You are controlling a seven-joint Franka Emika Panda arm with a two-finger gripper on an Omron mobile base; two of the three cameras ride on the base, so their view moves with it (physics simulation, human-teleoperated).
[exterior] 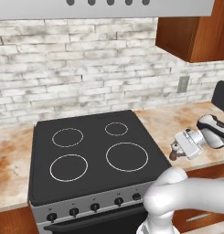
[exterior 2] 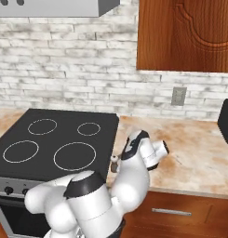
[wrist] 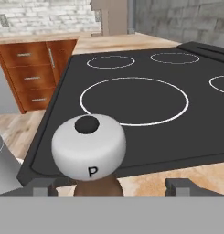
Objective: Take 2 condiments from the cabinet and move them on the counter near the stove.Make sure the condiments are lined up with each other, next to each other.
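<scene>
Stove [exterior: 93,155] takes up the left and middle of both base views, with counter [exterior 2: 194,158] running off to its right. Cabinet [exterior 2: 185,35] hangs above that counter stretch; its door face looks closed from here, inside is hidden.

Arm reaches low over the counter just right of the stove's front corner. Gripper [exterior: 176,151] points toward the stove edge. Shaker [wrist: 89,153] sits between the fingertips in the hand view, pale cap with a "P" and a dark hole on top, brown body below. It also shows as a small brown thing at the gripper tip in the left base view [exterior: 173,154] and by the stove edge in the right base view [exterior 2: 114,163].

Fingers [wrist: 40,186] sit either side of the shaker body, but contact is cut off by the frame bottom, so can't tell whether the gripper is clamped on it or has let go. Can't tell if the shaker base rests on the counter either; it looks at or very near counter level.

Progress, my read: first condiment is out of the cabinet and at its spot beside the stove, about halfway. Left: free the shaker if it's held, fetch the white jar, set it just beside the shaker, lined up. No jar on the visible counter.
</scene>
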